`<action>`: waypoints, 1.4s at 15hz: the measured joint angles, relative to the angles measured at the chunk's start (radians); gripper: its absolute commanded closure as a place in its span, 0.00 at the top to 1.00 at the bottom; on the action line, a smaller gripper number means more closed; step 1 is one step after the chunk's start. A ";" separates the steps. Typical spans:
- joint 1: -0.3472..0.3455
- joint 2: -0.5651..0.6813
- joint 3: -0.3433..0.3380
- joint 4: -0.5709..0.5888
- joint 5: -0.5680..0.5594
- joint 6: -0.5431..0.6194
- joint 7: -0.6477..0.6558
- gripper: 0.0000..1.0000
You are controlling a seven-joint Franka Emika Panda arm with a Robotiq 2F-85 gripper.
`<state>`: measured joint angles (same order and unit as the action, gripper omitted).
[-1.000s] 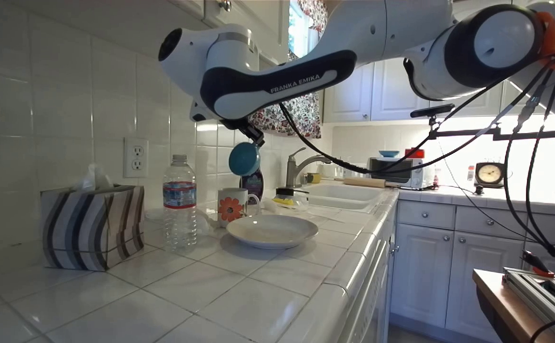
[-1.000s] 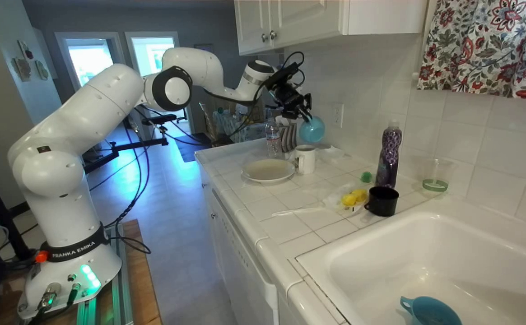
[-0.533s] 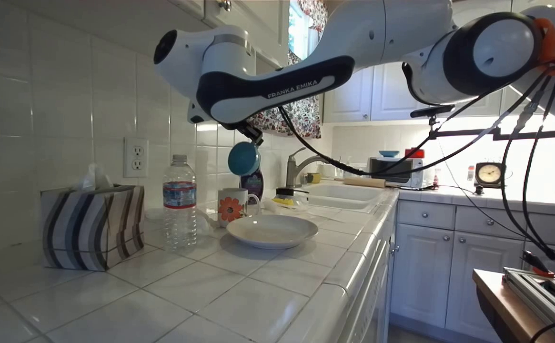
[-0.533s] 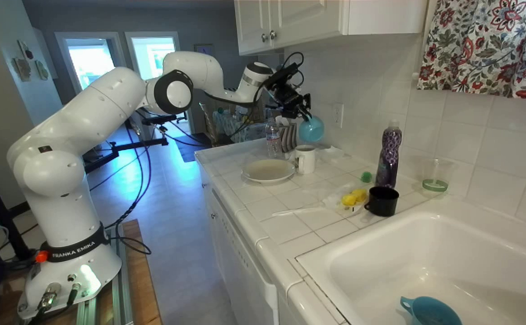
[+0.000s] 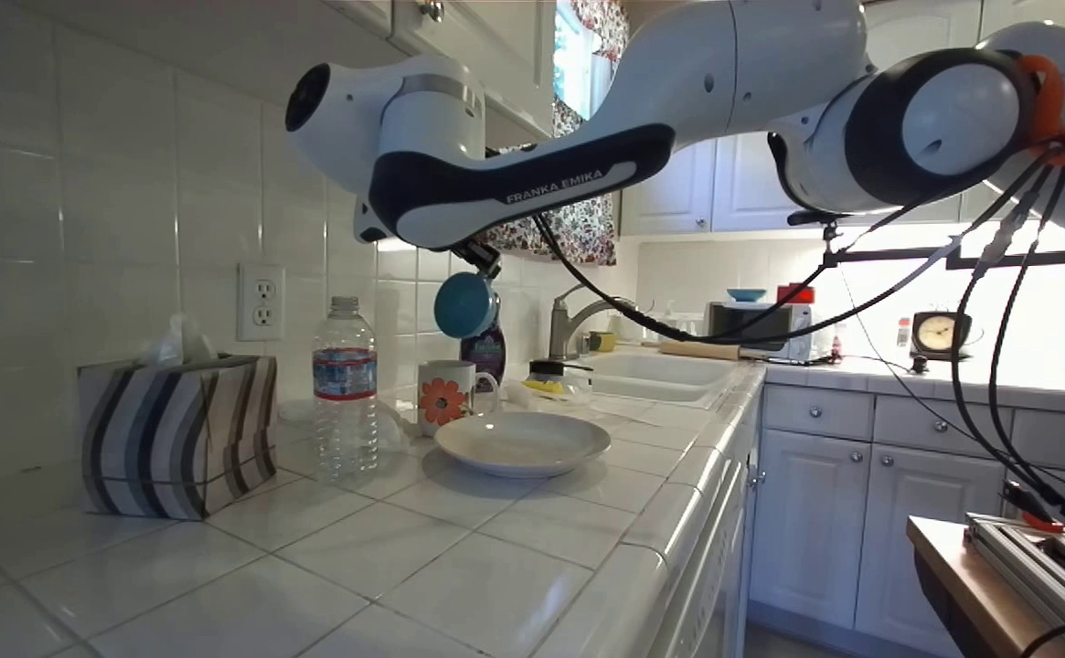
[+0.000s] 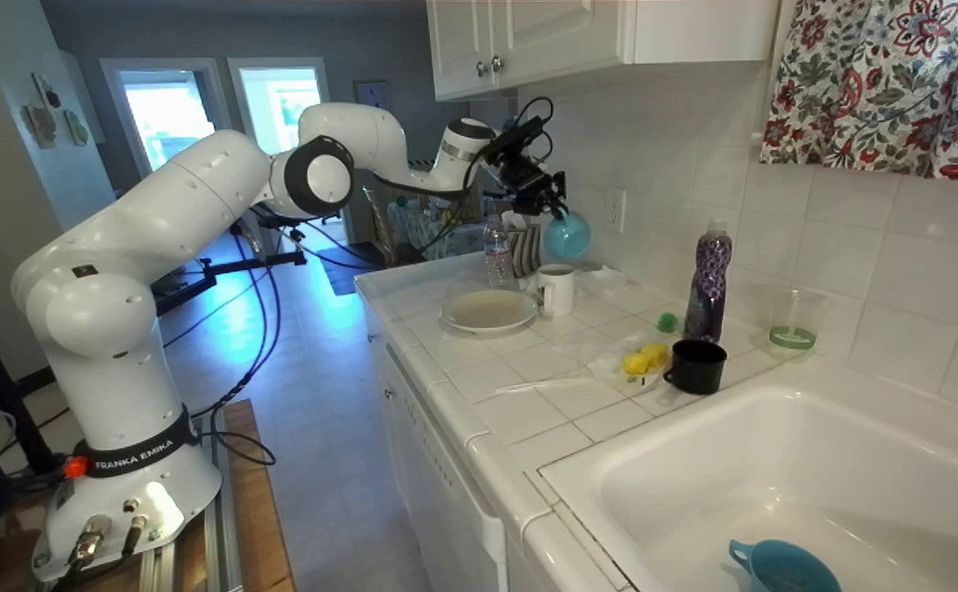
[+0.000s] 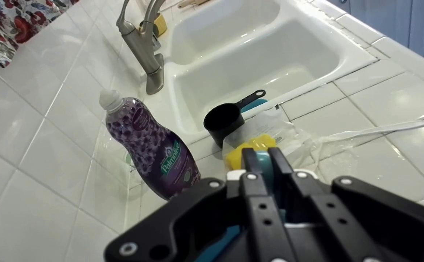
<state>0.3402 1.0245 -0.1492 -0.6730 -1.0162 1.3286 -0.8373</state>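
My gripper point(image 7: 262, 155) is shut on the handle of a blue cup point(image 5: 465, 305). In the wrist view a strip of teal handle point(image 7: 266, 166) shows between the two black fingers. The cup is held in the air, tilted; which way its mouth faces I cannot tell. In both exterior views it appears above a white mug point(image 6: 557, 293) with an orange flower, apart from it. A shallow pale plate point(image 5: 523, 440) lies beside the mug on the tiled counter. Most of the cup's body is hidden by the gripper in the wrist view.
A water bottle point(image 5: 345, 411) and striped tissue box point(image 5: 175, 448) stand near the wall. Toward the sink point(image 6: 775, 444) are a purple soap bottle point(image 7: 153, 149), black cup point(image 6: 696, 367) and bagged yellow sponge point(image 6: 645, 359). Another blue cup point(image 6: 791, 566) lies in the sink. Cabinets point(image 6: 544, 41) hang overhead.
The arm's upper links have sunk a little and the wrist has drifted slightly left in an exterior view. The blue cup has barely shifted and stays gripped. The counter items have not moved.
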 measured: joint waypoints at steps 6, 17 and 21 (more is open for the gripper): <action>0.003 0.017 -0.012 0.012 -0.001 -0.001 -0.032 0.03; 0.020 0.045 -0.049 0.043 -0.026 -0.003 -0.096 0.03; 0.020 0.046 -0.049 0.049 -0.032 -0.003 -0.104 0.03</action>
<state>0.3601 1.0706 -0.1983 -0.6237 -1.0484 1.3254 -0.9409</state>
